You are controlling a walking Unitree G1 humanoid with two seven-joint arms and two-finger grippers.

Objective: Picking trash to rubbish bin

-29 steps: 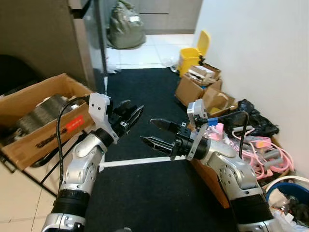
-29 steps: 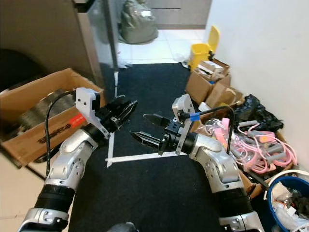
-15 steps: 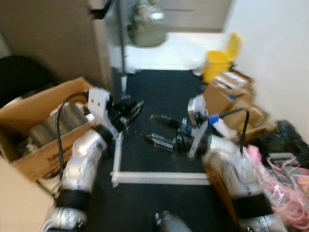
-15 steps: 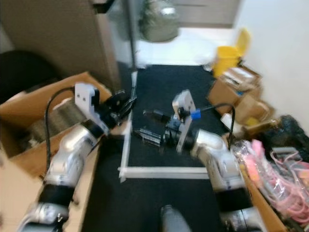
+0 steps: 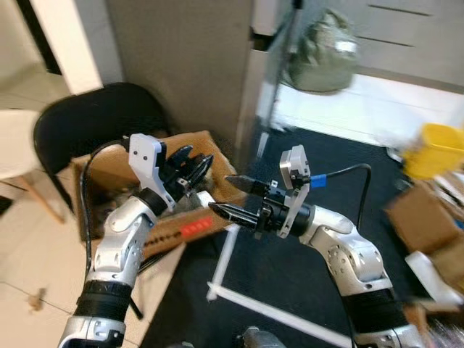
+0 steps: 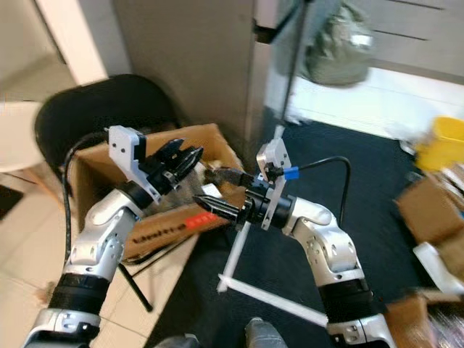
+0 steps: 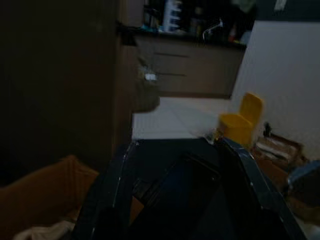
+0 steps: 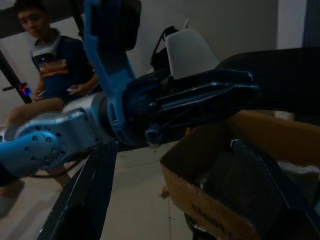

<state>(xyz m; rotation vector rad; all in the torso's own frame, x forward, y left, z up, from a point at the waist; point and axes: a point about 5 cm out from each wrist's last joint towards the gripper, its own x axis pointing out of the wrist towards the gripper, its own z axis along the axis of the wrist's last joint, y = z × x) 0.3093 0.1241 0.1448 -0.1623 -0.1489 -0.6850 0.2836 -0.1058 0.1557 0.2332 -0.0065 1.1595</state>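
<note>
Both pincers, left (image 5: 194, 167) and right (image 5: 230, 196), wide and empty, raised over cardboard box (image 5: 177, 226) beside black chair (image 5: 87, 123).

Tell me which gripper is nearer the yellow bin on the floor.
Right. The right gripper is held out over the dark carpet edge, on the side toward the yellow bin. The left gripper hovers above the cardboard box, farther from the bin.

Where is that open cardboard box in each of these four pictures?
Left eye view: cardboard box, centre-left, behind both grippers.
Right eye view: centre-left.
Left wrist view: bottom left corner.
Right wrist view: lower right.
Shared landmark: the left gripper, in front of the box.
</note>
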